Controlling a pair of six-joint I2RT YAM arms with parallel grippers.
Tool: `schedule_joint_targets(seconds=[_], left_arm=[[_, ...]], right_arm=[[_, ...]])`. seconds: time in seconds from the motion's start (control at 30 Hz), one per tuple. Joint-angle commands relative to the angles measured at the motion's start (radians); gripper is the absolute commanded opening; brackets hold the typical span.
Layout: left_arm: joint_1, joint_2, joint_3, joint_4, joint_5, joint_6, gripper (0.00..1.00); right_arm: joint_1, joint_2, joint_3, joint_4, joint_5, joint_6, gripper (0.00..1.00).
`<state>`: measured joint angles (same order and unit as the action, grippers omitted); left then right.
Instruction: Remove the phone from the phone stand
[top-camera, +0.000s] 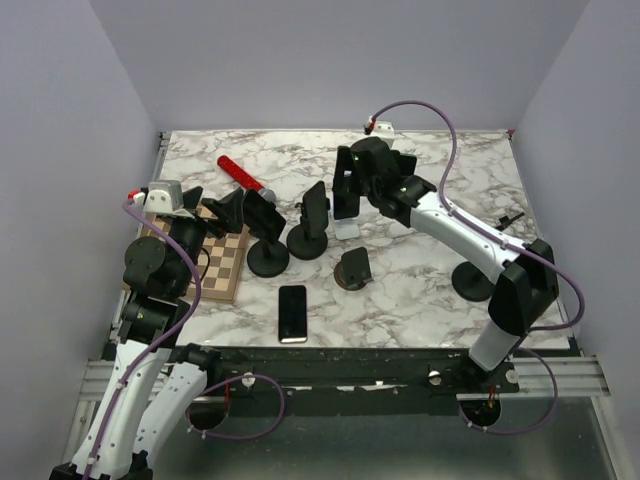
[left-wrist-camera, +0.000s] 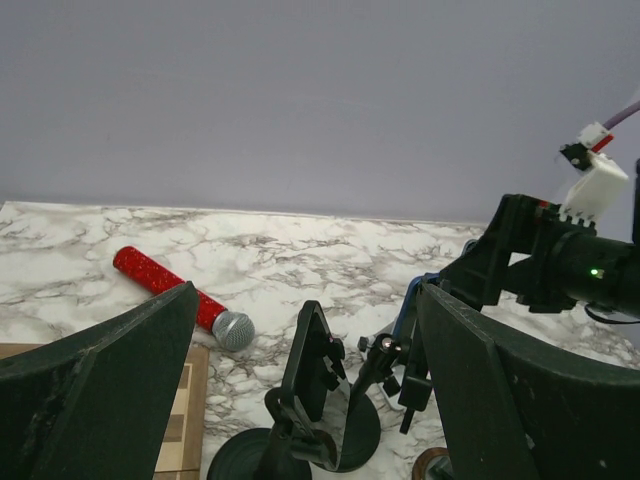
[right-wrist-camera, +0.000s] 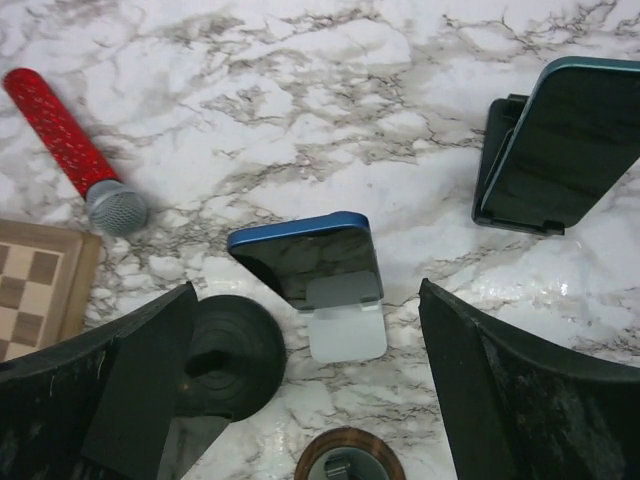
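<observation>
A blue-edged phone leans on a small silver stand; in the top view the phone is mid-table. My right gripper hovers open above it, one finger on each side, not touching; in the top view the right gripper is just behind the phone. My left gripper is open and empty beside a black round-base stand holding a dark phone. A third phone sits in a black holder at the right wrist view's upper right.
A red microphone lies at the back left. A chessboard is under the left arm. A loose phone lies flat near the front edge. Black stands, a small round stand and a black base crowd the middle.
</observation>
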<state>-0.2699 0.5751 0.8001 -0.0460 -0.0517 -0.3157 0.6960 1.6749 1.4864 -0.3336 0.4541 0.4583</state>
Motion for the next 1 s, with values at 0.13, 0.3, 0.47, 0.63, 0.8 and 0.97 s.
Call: schedule_joint_targets(seconds=[0.13, 0.3, 0.47, 0.63, 0.8, 0.97], left_arm=[[0.005, -0.003, -0.012, 0.01, 0.001, -0.01, 0.98], [0.005, -0.001, -0.012, 0.009, -0.002, -0.008, 0.98], [0.005, 0.002, -0.013, 0.01, -0.001, -0.008, 0.98], [0.005, 0.003, -0.013, 0.01, -0.003, -0.008, 0.99], [0.005, 0.004, -0.014, 0.012, -0.002, -0.008, 0.99], [0.005, 0.012, -0.013, 0.009, -0.002, -0.008, 0.99]], right_arm=[[-0.01, 0.174, 0.125, -0.077, 0.036, -0.023, 1.0], [-0.009, 0.186, 0.099, -0.004, 0.021, -0.044, 1.0], [-0.009, 0.221, 0.109, 0.007, 0.053, -0.05, 0.97], [-0.009, 0.245, 0.104, 0.028, 0.046, -0.058, 0.92], [-0.009, 0.253, 0.093, 0.052, 0.053, -0.076, 0.9], [-0.01, 0.264, 0.084, 0.071, 0.062, -0.096, 0.81]])
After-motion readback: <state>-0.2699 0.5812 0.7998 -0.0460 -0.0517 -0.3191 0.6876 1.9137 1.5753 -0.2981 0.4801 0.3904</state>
